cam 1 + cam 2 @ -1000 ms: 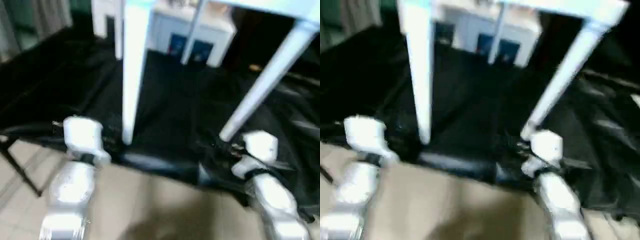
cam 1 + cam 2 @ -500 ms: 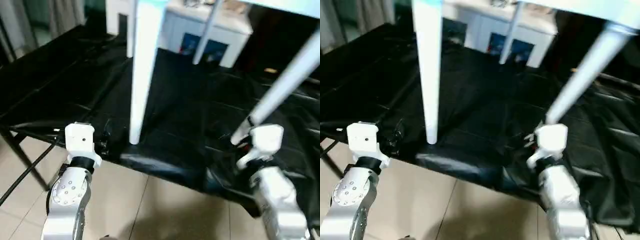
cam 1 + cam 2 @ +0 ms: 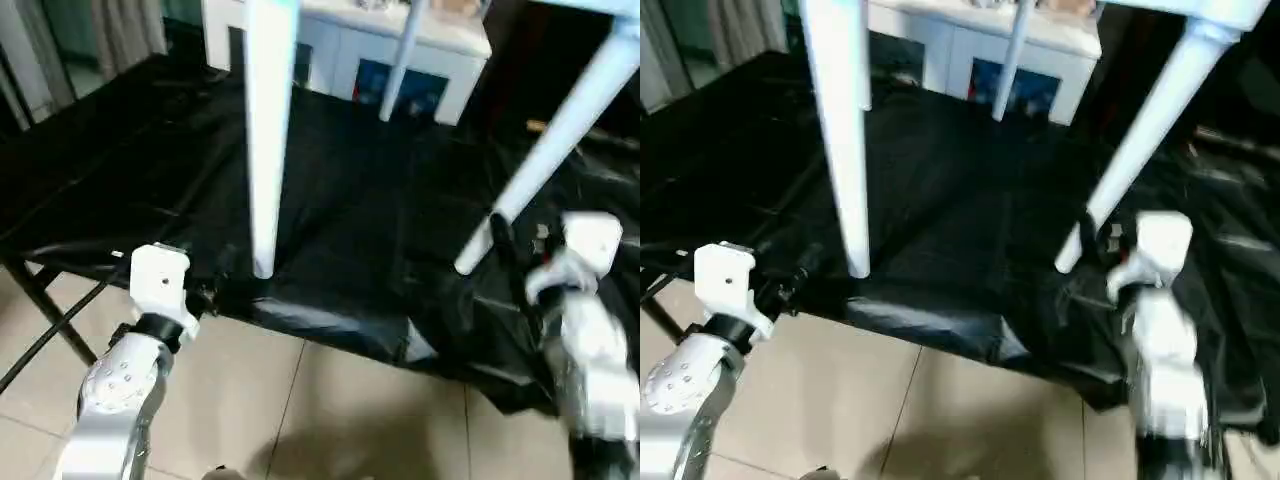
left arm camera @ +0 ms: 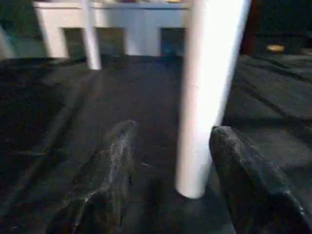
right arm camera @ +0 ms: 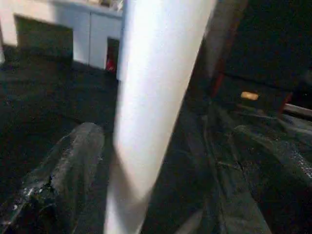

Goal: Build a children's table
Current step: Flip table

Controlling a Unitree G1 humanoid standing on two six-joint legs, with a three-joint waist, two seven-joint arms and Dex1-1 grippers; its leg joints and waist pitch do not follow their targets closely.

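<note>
The children's table stands upright on the black cloth (image 3: 370, 200), and I see its white legs. The front left leg (image 3: 265, 150) is planted near the cloth's front edge. My left gripper (image 3: 215, 278) is open just in front of its foot. In the left wrist view the leg (image 4: 209, 97) rises between and beyond the fingers (image 4: 117, 161), nearer one of them. The front right leg (image 3: 545, 140) slants down to its foot. My right gripper (image 3: 505, 250) is open around it. That leg (image 5: 156, 97) stands between the right fingers (image 5: 73, 161) with gaps on both sides.
A far leg (image 3: 400, 60) stands further back on the cloth. A white cabinet (image 3: 350, 50) is behind the work table. The work table's front edge (image 3: 330, 325) drops to a tiled floor (image 3: 300, 420). A black frame leg and a cable (image 3: 40, 310) are at the left.
The whole view has shifted and tilted. My right wrist has swung out to the right of the front right leg's foot. The left gripper stays by the front left leg.
</note>
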